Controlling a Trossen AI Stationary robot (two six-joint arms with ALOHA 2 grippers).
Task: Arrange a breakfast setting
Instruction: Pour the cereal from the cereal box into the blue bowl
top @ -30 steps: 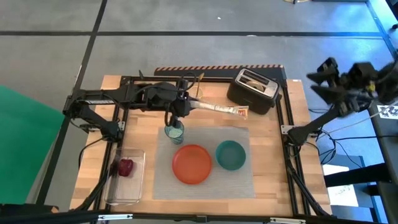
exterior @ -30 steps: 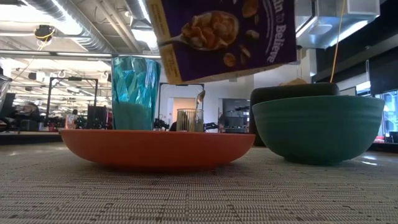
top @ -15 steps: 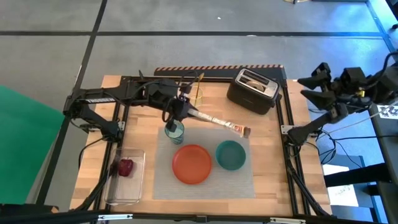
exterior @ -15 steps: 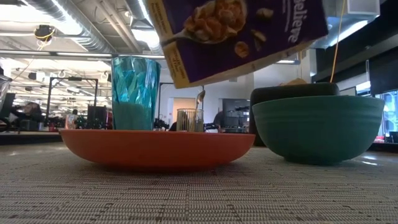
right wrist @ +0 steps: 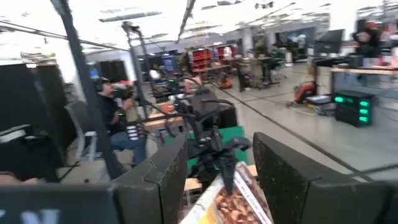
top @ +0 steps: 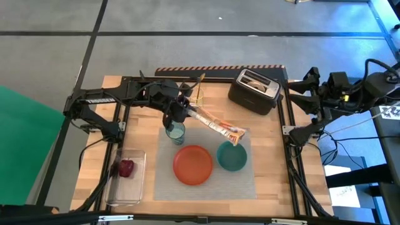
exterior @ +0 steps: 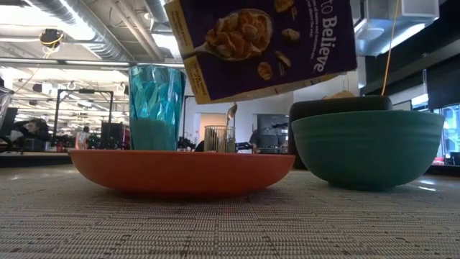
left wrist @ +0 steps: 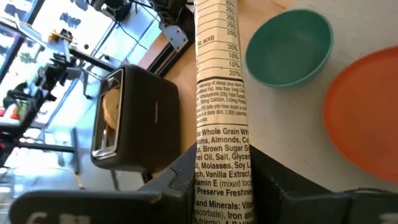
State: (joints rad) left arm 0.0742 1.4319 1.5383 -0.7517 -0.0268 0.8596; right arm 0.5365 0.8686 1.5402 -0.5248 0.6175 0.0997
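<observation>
Left gripper [top: 177,110]: fingers [left wrist: 180,180] clamping the broad faces of the purple cereal box [top: 215,123], which is sticking out between them and slanting toward four o'clock, its far end hanging over the teal bowl [top: 232,156].
Bowl: sitting on the grey placemat [top: 244,181] at three o'clock from the orange plate [top: 192,165].
Blue cup [top: 175,131]: standing at eleven o'clock from the plate, just below the gripper.
Red fruit [top: 127,167]: lying in a clear tray [top: 125,187] beside the mat.
Black toaster [top: 254,90]: at the table's far side.
Right gripper [top: 310,81]: waiting off the table's right edge, fingers [right wrist: 155,177] standing apart, holding nothing.
</observation>
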